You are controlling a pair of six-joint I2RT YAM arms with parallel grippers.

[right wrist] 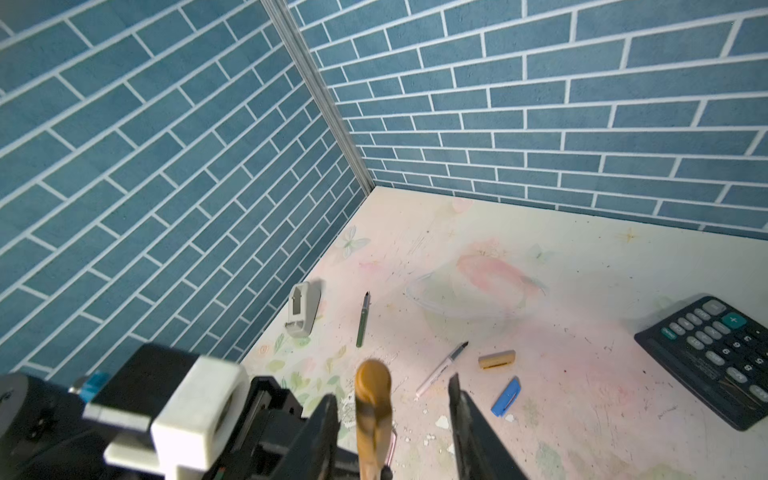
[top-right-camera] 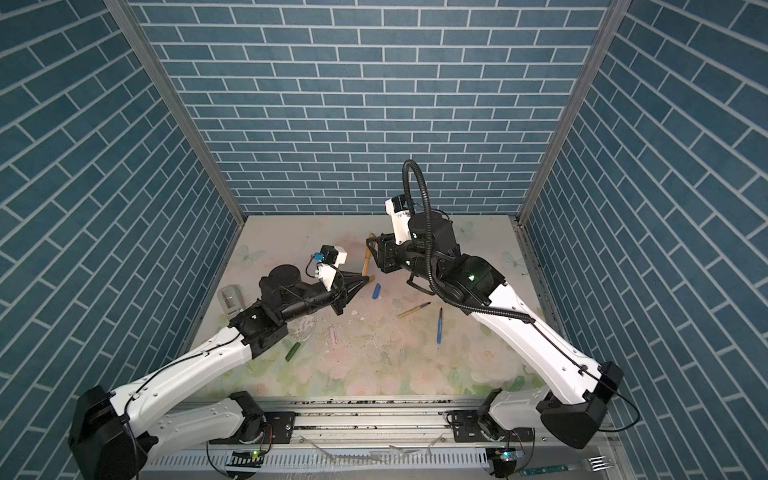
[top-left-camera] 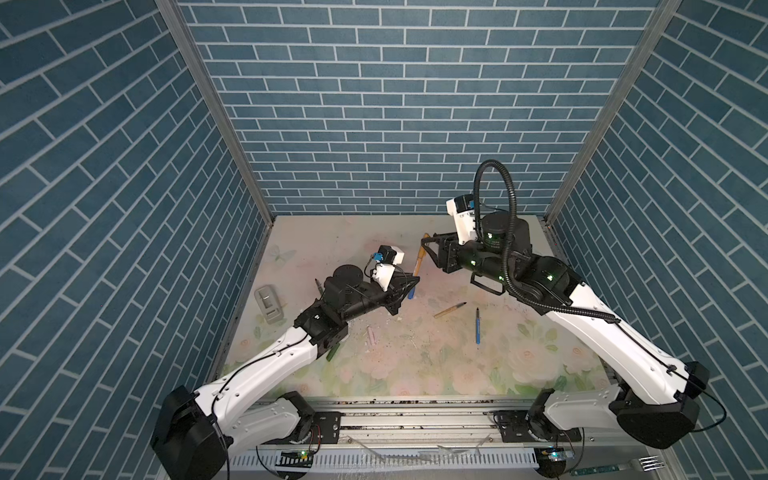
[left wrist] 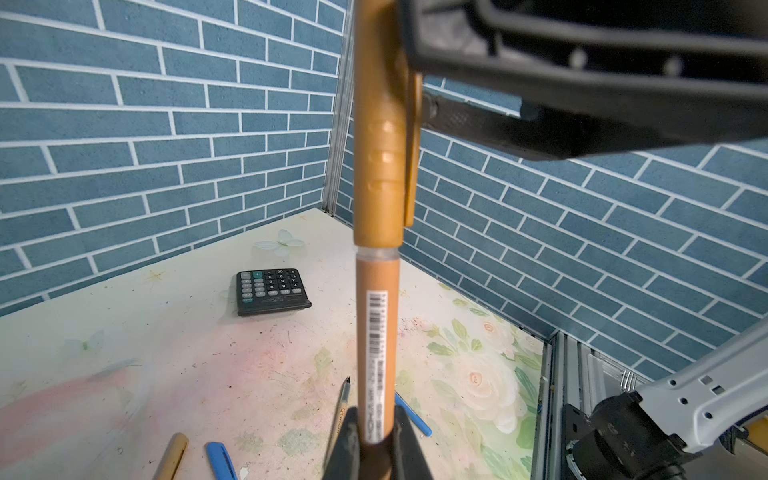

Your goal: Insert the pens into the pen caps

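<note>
Where loose, four pens (right wrist: pixel 363 320), four caps (right wrist: pixel 506 397)

1. A white barcode label (left wrist: pixel 375 328) runs lengthwise down the barrel of the brown pen (left wrist: pixel 376 278) in the left wrist view. The bars are plain, but the fine print beside them is too blurred to read.
2. The calculator (right wrist: pixel 715 353) bears a white plus sign on its teal key (right wrist: pixel 733 320). The white numerals on its dark keys are mostly too small to make out.
</note>
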